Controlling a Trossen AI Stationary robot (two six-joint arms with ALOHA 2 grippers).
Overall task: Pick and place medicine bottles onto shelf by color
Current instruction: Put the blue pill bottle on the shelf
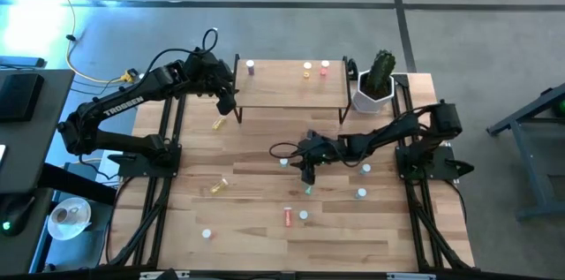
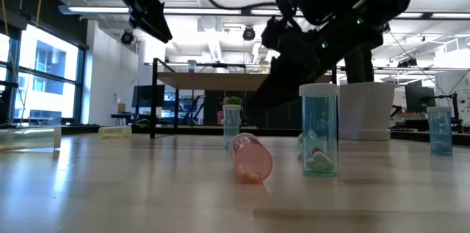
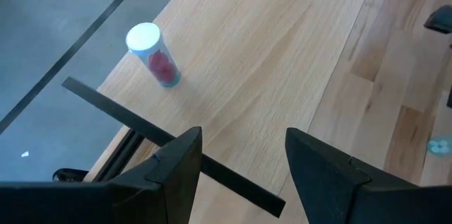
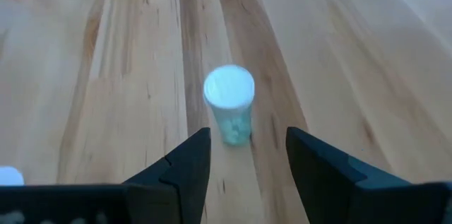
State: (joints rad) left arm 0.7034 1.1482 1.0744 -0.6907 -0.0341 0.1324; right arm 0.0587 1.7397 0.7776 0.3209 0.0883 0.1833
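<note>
The shelf (image 1: 291,86) stands at the table's far side and carries a blue bottle (image 1: 251,67) at its left end, plus a yellow bottle (image 1: 307,69) and a red one (image 1: 325,67) further right. My left gripper (image 1: 228,103) hangs open above the shelf's left end, short of the white-capped blue bottle (image 3: 154,54) that stands upright on the board. My right gripper (image 4: 247,139) is open low over the table's middle. A pale green bottle (image 4: 229,107) with a white cap stands upright just beyond its fingertips, untouched, also seen from above (image 1: 284,162).
Loose bottles are scattered on the table: yellow ones (image 1: 219,124) (image 1: 219,185), a red one lying down (image 1: 289,216), a green one (image 1: 310,189), and pale ones (image 1: 361,193) (image 1: 365,169) (image 1: 207,234). A white pot with a cactus (image 1: 375,86) stands right of the shelf.
</note>
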